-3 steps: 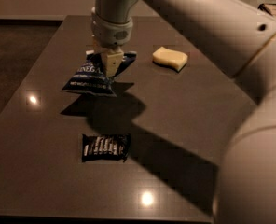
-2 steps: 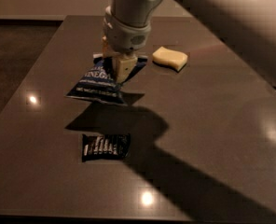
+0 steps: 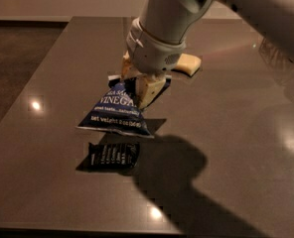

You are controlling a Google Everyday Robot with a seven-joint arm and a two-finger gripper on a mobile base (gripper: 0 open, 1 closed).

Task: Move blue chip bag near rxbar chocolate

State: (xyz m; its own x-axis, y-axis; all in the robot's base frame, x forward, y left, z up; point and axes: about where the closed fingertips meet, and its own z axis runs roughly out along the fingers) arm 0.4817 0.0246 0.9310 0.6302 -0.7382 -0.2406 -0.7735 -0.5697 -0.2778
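The dark glossy table carries three loose things: one bag, one bar, one sponge. The white arm reaches in from the upper right, its wrist hiding part of the pale yellow sponge behind it. The blue chip bag hangs tilted from the gripper, whose jaws are opening at its top corner. The bag's lower edge sits just above the rxbar chocolate, which lies flat near the table's front.

gripper hiding blue chip bag top, sponge half covered
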